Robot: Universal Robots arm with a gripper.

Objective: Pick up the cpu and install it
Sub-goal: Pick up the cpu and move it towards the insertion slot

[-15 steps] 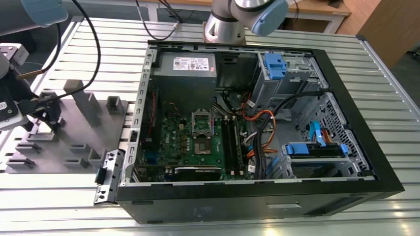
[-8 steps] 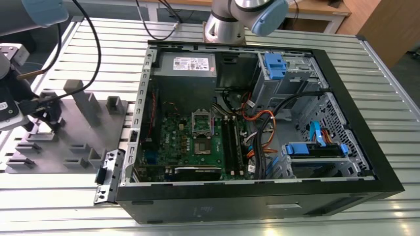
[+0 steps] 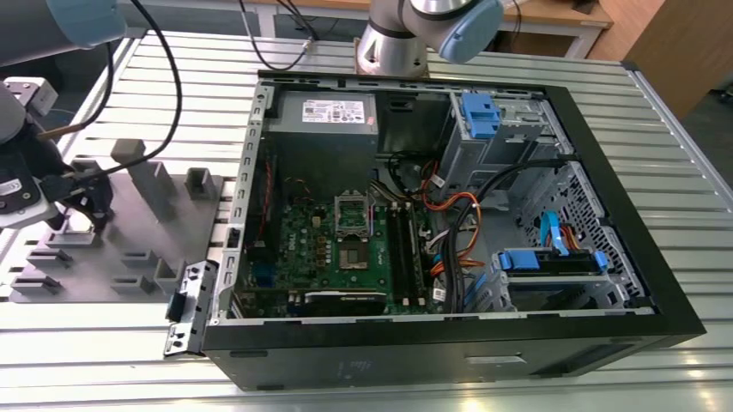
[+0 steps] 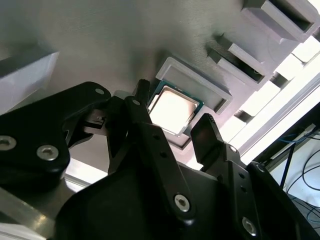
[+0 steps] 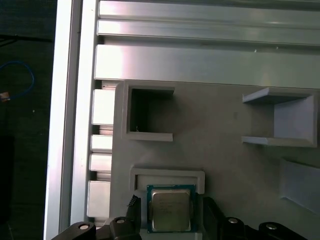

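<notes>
Now at pick-up step. Holds gripper (image 4: 174, 117) open, 2 fingers (image 4: 204, 132) straddling cpu (image 5: 171, 210), not yet clamped. Finds cpu flat in pocket of grey tray (image 5: 225, 165), well apart from computer case (image 3: 435, 365). Calls for level, even closing on opposite edges.

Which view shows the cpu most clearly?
The first wrist view: the cpu lies in its grey holder, top face seen squarely. The second wrist view shows it obliquely between the open jaws. In the exterior view the gripper partly hides it.
</notes>
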